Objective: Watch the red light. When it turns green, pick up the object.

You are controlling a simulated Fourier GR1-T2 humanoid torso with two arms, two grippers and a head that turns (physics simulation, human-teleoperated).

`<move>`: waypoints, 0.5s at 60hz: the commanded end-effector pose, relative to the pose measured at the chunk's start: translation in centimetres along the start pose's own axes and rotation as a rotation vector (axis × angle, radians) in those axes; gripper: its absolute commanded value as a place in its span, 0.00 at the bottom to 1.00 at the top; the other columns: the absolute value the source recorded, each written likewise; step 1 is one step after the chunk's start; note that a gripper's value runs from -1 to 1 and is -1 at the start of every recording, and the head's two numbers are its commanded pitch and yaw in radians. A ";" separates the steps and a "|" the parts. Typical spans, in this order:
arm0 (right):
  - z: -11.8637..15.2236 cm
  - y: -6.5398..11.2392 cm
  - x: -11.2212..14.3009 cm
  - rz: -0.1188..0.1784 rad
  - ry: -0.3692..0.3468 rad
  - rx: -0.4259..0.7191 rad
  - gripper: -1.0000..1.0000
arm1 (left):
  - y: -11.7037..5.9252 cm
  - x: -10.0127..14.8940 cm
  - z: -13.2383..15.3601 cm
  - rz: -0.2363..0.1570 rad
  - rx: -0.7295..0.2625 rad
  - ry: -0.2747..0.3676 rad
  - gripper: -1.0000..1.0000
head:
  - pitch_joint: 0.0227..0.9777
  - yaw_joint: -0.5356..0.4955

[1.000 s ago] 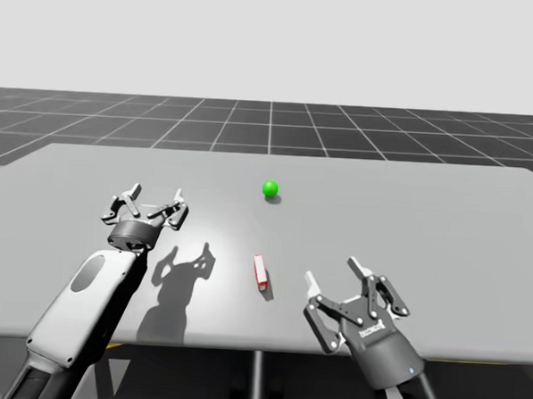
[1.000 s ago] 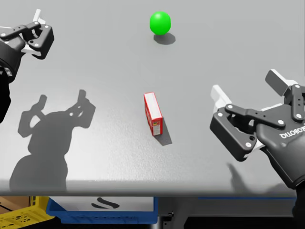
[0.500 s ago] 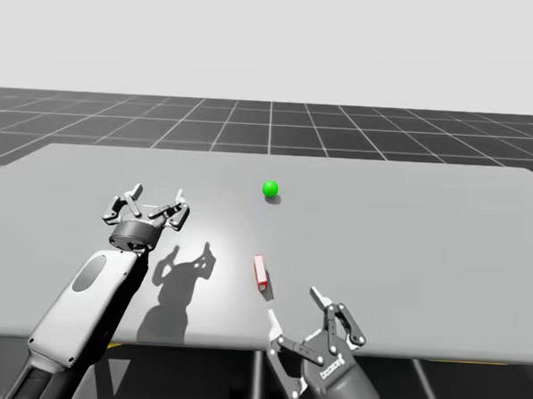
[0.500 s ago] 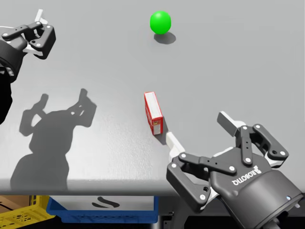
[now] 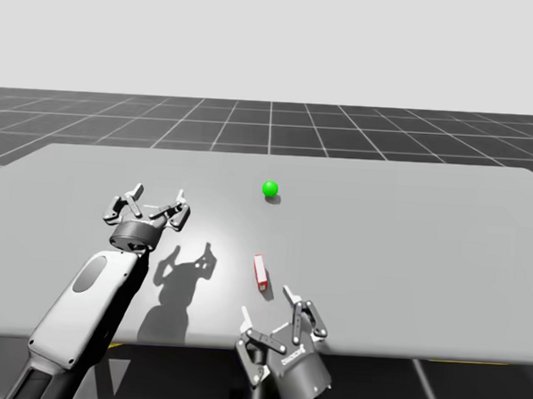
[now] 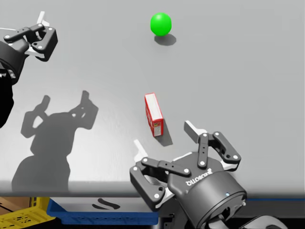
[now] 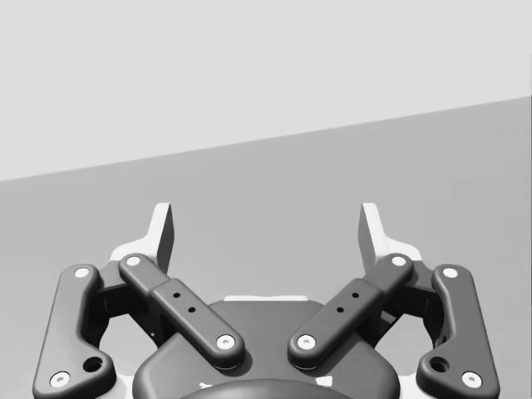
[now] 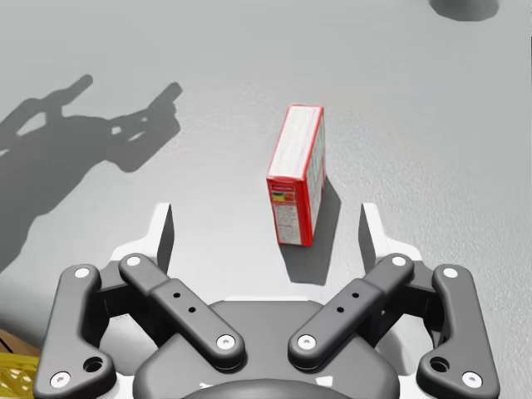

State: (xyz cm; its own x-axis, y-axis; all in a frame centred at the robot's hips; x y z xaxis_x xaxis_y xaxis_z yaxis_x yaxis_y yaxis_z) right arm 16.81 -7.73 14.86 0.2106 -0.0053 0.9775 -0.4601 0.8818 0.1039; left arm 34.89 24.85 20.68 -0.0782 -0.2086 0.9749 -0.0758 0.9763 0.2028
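The red box (image 6: 153, 114) is a narrow carton with a pale upper face. It stands on the grey worktop (image 5: 426, 226) close to the near edge, about midway between the left and right edges. Its long axis runs from the near edge toward the far edge. Nothing touches the red box.

1. Right gripper (image 5: 267, 303): positioned at the near edge of the worktop, just on the near side of the red box. Its 2 fingers (image 8: 162, 237) are spread wide and hold nothing. In the right wrist view the red box stands just ahead of the gripper, in line with the gap between the fingers. Neither finger contacts it.

2. Left gripper (image 5: 157, 194): positioned over the left part of the worktop, farther from the near edge than the red box and well apart from it. Its 2 fingers (image 7: 162, 233) are spread wide and hold nothing. Its shadow (image 6: 57, 129) falls on the worktop beside the red box.

3. Green light (image 5: 270, 189): a small sphere, lit green, resting near the middle of the worktop. It lies beyond the red box, almost in line with it and well apart from it.
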 end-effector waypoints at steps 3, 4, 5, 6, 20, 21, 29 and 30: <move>-2.1 0.6 -0.3 0.045 -0.006 -0.051 0.00 | 0.0 0.1 0.1 0.001 -0.004 -0.005 0.00 | 0.94 0.53; -2.2 0.6 -0.3 0.049 -0.006 -0.055 0.00 | 0.0 0.1 0.1 0.001 -0.004 -0.005 0.00 | 0.94 0.53; -2.5 0.5 -0.4 0.064 -0.008 -0.066 0.00 | 0.0 0.1 0.1 0.001 -0.004 -0.005 0.00 | 0.94 0.53; -2.7 0.5 -0.5 0.072 -0.010 -0.072 0.00 | 0.0 0.1 0.1 0.001 -0.004 -0.005 0.00 | 0.94 0.53; -4.9 0.3 -0.6 0.126 0.005 -0.142 0.00 | -0.2 0.1 0.1 0.001 -0.008 -0.005 0.00 | 0.94 0.53; -5.1 0.3 -0.5 0.128 0.010 -0.143 0.00 | -0.2 0.2 0.1 0.001 -0.008 -0.005 0.00 | 0.94 0.53; -6.1 0.6 -0.4 0.122 0.043 -0.138 0.00 | -0.2 0.2 0.2 0.002 -0.009 -0.004 0.00 | 0.94 0.53; -6.2 0.6 -0.4 0.117 0.052 -0.135 0.00 | -0.2 0.2 0.2 0.002 -0.010 -0.004 0.00 | 0.94 0.53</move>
State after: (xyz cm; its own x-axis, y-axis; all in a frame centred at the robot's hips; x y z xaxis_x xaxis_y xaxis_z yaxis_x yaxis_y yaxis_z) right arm 20.82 -4.85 13.66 0.1845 0.1052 0.9772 -0.3683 0.9292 -0.0304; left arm 34.71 24.67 20.81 -0.0828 -0.2074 0.9747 -0.0681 0.9770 0.2021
